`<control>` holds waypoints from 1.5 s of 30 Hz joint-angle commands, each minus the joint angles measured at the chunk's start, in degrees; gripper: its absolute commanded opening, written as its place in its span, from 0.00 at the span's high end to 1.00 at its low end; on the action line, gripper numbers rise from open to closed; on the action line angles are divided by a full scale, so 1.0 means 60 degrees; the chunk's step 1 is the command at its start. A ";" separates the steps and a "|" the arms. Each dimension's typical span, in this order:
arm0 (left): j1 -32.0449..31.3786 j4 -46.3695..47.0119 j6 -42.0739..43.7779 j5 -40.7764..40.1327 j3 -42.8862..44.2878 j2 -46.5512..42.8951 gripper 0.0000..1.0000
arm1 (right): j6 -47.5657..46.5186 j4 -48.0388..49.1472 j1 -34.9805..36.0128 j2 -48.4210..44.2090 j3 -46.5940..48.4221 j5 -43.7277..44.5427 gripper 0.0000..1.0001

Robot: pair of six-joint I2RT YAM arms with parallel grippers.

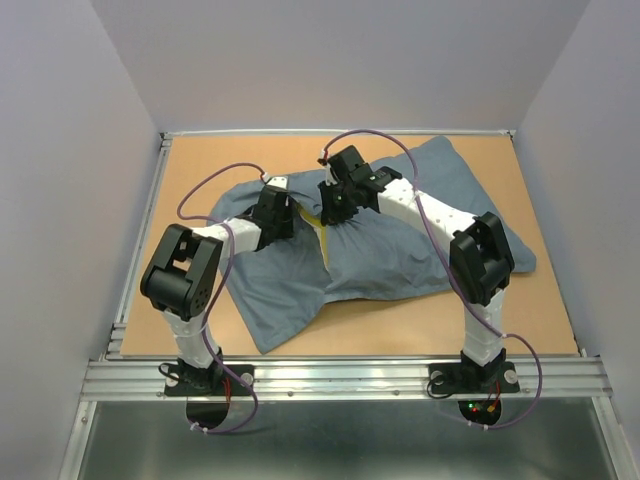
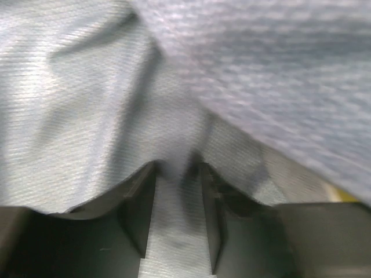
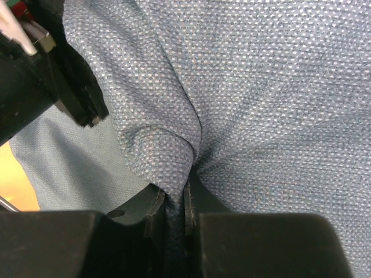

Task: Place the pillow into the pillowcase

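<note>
The slate-blue pillowcase [image 1: 400,240] lies spread and bulging across the middle of the table. Of the pillow I see only a thin yellow strip [image 1: 322,228] at the pillowcase mouth between the two grippers, and a yellow edge [image 2: 348,197] at the right of the left wrist view. My left gripper [image 1: 280,200] sits at the mouth's left side; cloth [image 2: 87,104] fills the gap between its jaws [image 2: 174,168]. My right gripper [image 1: 335,205] is just right of it, shut [image 3: 172,194] on a pinched fold of the pillowcase [image 3: 261,87].
The cloth rests on a brown table [image 1: 540,310] walled by pale panels at the left, back and right. An aluminium rail [image 1: 340,375] carries both arm bases at the near edge. A black part of the left arm [image 3: 52,87] shows close beside the right gripper.
</note>
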 commanded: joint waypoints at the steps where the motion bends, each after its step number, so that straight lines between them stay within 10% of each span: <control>1: 0.0032 0.0147 -0.0033 0.0964 -0.0329 -0.0938 0.51 | 0.0365 0.0282 -0.0130 -0.0451 -0.0124 -0.0270 0.99; 5: -0.0377 0.1277 -0.0223 0.1887 -0.0946 -0.2244 0.36 | 0.0569 0.0340 -0.0130 -0.0392 -0.0110 -0.0431 1.00; 22: -0.0848 0.0618 -0.1146 -0.0471 0.0415 0.0829 0.35 | 0.1331 0.0355 -0.0291 -0.0465 -0.0021 -0.1353 1.00; 31: -0.0481 -0.1110 0.0038 -0.0194 0.0447 -0.0306 0.95 | 0.0776 0.0544 -0.0408 -0.0451 -0.0651 -0.0813 0.99; 41: -0.0233 -0.3583 0.0934 0.1152 0.0781 -0.4497 1.00 | 0.0292 0.2068 -0.0408 0.0720 -0.1736 0.1338 1.00; 45: -0.0130 -0.3353 0.0876 0.3684 0.1031 -0.5334 1.00 | 0.0525 0.2215 -0.0423 0.1160 -0.1604 0.0992 1.00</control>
